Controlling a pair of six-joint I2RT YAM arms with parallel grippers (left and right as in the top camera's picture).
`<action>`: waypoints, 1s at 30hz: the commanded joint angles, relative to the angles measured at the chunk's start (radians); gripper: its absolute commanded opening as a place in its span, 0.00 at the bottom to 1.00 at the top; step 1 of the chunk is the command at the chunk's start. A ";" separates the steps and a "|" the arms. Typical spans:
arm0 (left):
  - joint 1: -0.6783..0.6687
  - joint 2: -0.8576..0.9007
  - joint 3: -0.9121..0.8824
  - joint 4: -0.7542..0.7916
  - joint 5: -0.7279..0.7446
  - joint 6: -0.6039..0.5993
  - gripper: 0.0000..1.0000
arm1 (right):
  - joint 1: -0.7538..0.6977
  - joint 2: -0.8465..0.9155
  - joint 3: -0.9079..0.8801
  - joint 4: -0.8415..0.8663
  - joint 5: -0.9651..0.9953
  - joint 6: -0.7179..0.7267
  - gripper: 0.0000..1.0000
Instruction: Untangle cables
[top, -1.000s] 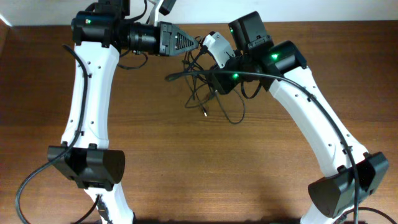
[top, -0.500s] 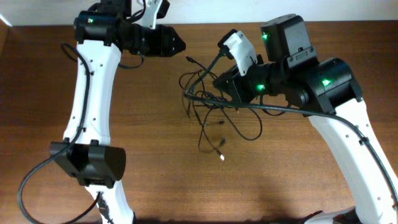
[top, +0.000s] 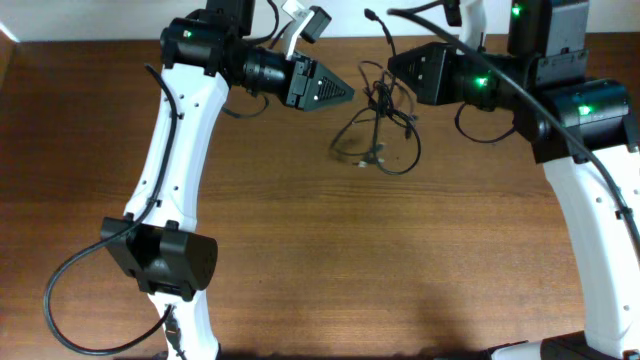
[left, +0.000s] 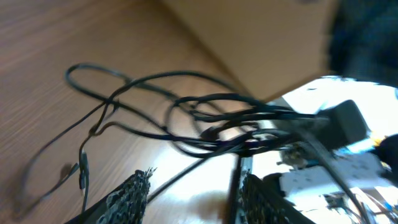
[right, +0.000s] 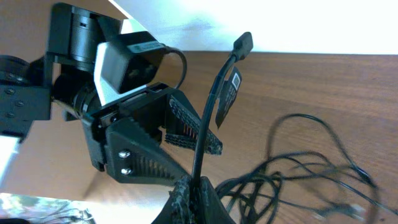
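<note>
The cables (top: 376, 128) are a loose black tangle hanging high over the brown table (top: 300, 260) near its far edge, between the two arms. My right gripper (top: 391, 66) is shut on one black cord; in the right wrist view that cord rises from the gripper (right: 193, 190) to a plug end (right: 244, 42), and the rest of the tangle (right: 298, 171) trails to the right. My left gripper (top: 345, 92) points at the tangle from the left, a short way off. Its jaws stand open in the left wrist view (left: 194, 199), with thin strands (left: 186, 121) crossing ahead and one passing between the fingers.
The table's far edge and a white wall (top: 90, 20) lie just behind both grippers. The arm bases stand at the front left (top: 160, 262) and front right (top: 600, 330). A silver-tipped plug (top: 374, 154) dangles under the tangle.
The right arm has carried its cord and the tangle up and toward the far edge. My left gripper let go, opened and has followed to the right, toward the tangle.
</note>
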 joint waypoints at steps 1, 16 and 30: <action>0.005 0.005 0.002 0.002 0.180 0.096 0.51 | -0.034 -0.034 0.012 0.004 -0.084 0.022 0.04; -0.124 0.006 0.002 0.167 0.035 0.071 0.40 | -0.046 -0.034 0.012 0.011 -0.238 0.026 0.04; -0.124 0.006 0.002 0.473 -0.102 -0.443 0.40 | -0.045 -0.034 0.012 0.000 -0.233 0.055 0.04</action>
